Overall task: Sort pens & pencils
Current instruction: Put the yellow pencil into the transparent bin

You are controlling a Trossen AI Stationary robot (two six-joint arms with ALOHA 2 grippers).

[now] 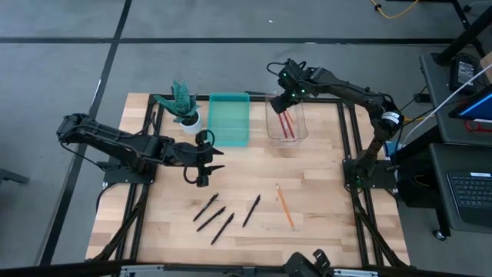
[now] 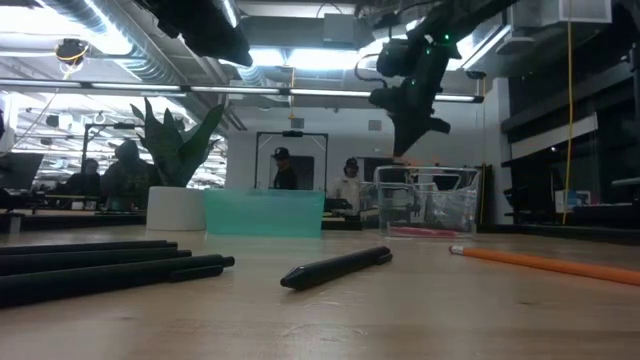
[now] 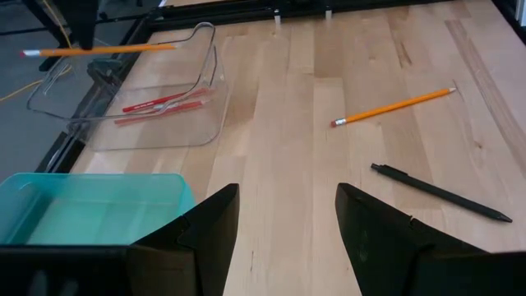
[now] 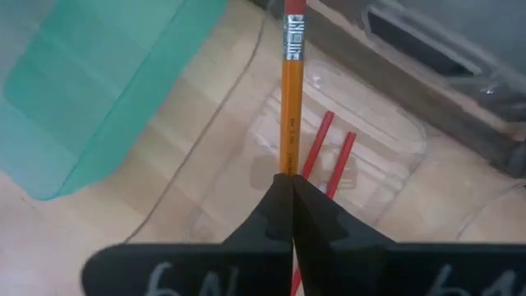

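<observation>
Here my right end effector (image 4: 292,193) pinches an orange pencil (image 4: 292,99) above the clear bin (image 1: 287,121) with the red pencils (image 1: 286,124), ready to drop; my left end effector (image 1: 206,160) waits open above the pens (image 1: 219,215).

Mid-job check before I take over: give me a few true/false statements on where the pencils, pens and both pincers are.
1. The right pincer grips an orange pencil above the clear bin. True.
2. The clear bin is empty. False: two red pencils lie in it.
3. The left pincer stands open, holding nothing. True.
4. Four black pens lie in the teal bin. False: they lie on the table.
5. One orange pencil lies on the table. True.
</observation>
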